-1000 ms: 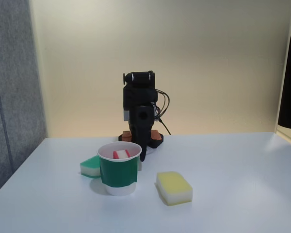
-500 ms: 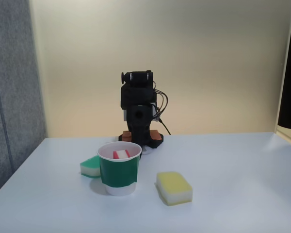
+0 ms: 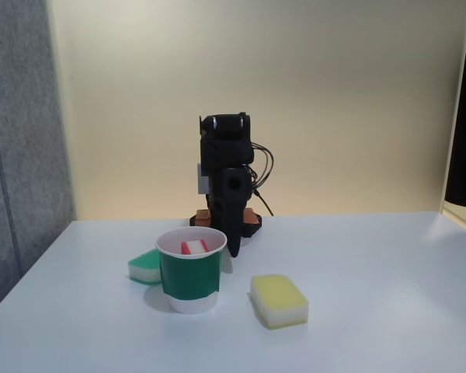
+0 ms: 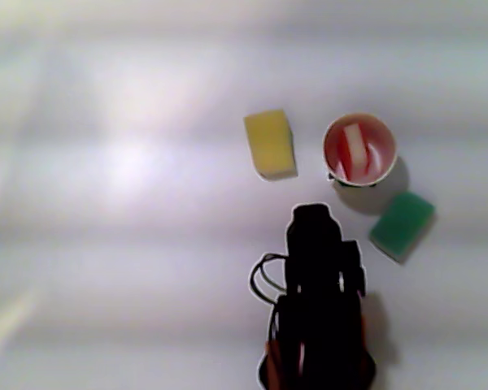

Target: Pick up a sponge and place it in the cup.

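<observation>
The red sponge stands on its edge inside the green cup, poking up near the rim. The yellow sponge lies just beside the cup, the green sponge on its other side. Lots of white table is free around them. The gripper hangs behind the cup; I cannot tell if it is open. Since 0.5 seconds ago the arm has tipped down again.

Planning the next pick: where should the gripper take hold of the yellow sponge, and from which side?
Probably from straight above, closing across the two long sides of the yellow sponge at its middle. It lies flat on the table, apart from the cup, so its top and sides are free.
</observation>
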Tool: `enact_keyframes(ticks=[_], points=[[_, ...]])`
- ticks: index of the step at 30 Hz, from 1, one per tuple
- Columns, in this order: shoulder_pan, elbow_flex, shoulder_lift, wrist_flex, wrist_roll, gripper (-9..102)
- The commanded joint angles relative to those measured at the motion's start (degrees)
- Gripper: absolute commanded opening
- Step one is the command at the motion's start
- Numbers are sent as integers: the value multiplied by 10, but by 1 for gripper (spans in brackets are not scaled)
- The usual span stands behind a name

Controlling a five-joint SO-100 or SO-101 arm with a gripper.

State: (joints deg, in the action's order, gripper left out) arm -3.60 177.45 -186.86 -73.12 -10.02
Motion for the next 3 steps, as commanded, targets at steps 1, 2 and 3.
enact_keyframes(ticks=[1,2,3], points=[[6,-3,-3,-62,-2,0],[6,-3,-3,-62,-2,0],[6,-3,-3,-62,-2,0]])
